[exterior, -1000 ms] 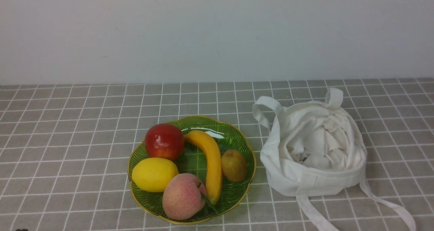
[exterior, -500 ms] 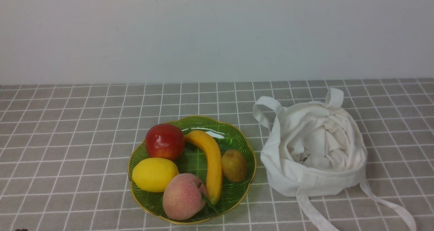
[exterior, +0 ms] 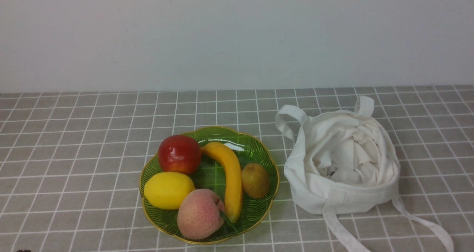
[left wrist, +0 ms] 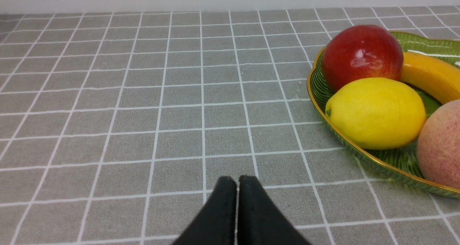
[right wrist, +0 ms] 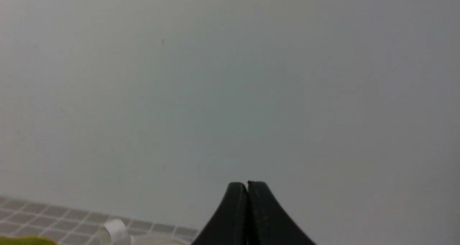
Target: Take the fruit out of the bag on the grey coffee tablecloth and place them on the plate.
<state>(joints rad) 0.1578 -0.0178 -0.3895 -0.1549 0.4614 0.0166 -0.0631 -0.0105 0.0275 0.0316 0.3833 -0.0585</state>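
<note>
Nothing on the table has moved since the earlier frames. The left gripper has its jaws pressed together, empty, low over the grey coffee tablecloth. Ahead and to one side of them, the apple sits on the plate beside the lemon. The right gripper jaws are likewise closed, facing the wall; the bag lies apparently emptied, just beside the plate.

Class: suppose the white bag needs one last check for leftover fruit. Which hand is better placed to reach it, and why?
Probably the right. The bag lies on the robot's right, and its strap shows in the right wrist view. The left hand hovers shut over cloth beside the plate.
</note>
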